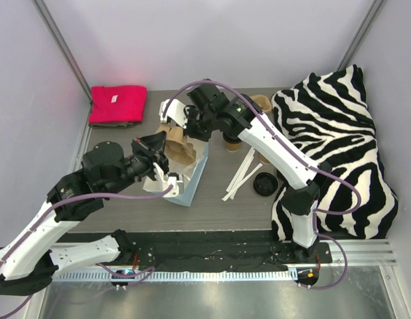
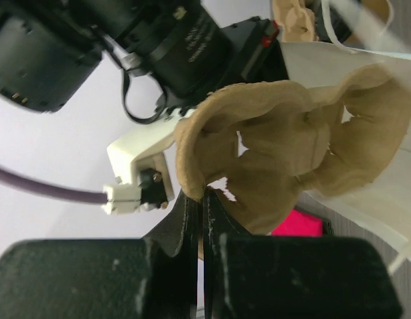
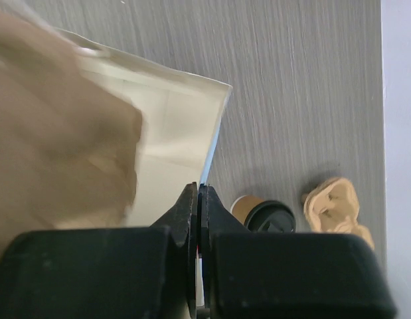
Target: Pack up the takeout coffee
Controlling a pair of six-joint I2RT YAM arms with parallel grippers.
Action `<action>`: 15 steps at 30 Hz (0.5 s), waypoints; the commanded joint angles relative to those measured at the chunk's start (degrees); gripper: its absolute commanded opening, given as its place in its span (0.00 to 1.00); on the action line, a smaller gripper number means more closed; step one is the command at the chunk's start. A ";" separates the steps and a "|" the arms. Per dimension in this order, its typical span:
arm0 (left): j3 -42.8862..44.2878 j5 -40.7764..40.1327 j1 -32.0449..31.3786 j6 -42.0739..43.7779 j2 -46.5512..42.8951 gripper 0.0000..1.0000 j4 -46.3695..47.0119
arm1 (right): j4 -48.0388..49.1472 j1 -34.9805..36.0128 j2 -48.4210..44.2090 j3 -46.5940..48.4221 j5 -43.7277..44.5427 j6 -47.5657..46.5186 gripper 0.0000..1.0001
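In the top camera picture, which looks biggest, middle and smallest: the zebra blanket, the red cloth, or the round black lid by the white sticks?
1. zebra blanket, by far the biggest
2. red cloth
3. round black lid, the smallest
No two look alike in size.

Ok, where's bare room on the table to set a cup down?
The widest bare patch of table is the near strip, in front of the paper bag and loose black lid. A smaller one lies at the back, between the pink cloth and the cup carrier. Crowded: the middle, and right of the bag, where stirrers and the takeout coffee sit.
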 commanded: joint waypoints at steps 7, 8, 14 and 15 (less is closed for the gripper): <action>-2.50 1.86 -4.00 -0.59 2.50 0.00 -3.12 | 3.70 2.21 -4.98 1.81 -4.24 -4.35 0.01; -2.32 1.86 -4.36 -1.64 2.58 0.00 -4.09 | 3.79 2.21 -4.98 1.90 -4.33 -4.61 0.01; -0.39 0.37 -6.20 -4.81 3.82 0.00 -7.26 | 3.79 2.21 -5.16 1.73 -4.07 -4.44 0.01; 0.05 -0.07 -6.20 -5.08 3.90 0.00 -7.26 | 3.96 2.13 -5.33 0.94 -4.07 -3.83 0.01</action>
